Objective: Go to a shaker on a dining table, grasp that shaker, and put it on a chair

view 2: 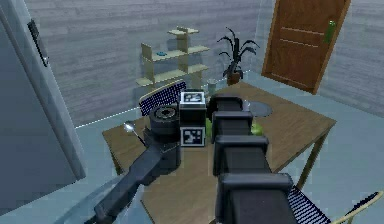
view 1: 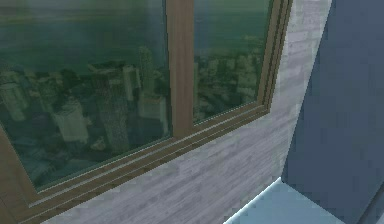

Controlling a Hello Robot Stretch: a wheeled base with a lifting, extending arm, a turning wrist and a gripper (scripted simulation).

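Shaker (view 2: 131, 128): not clearly seen; pale speck just beside tool (view 2: 146, 125), at table (view 2: 290, 128) corner, looks like a spoon's head.

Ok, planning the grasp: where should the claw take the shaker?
Likely around its middle, but the shaker isn't clearly seen: the small pale thing near the table's corner, left of the claw in the arm side view looks like a spoon's head.

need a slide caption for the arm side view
Stretch arm extended over a wooden dining table, gripper near one corner, with a shelf, potted plant and wooden door behind.
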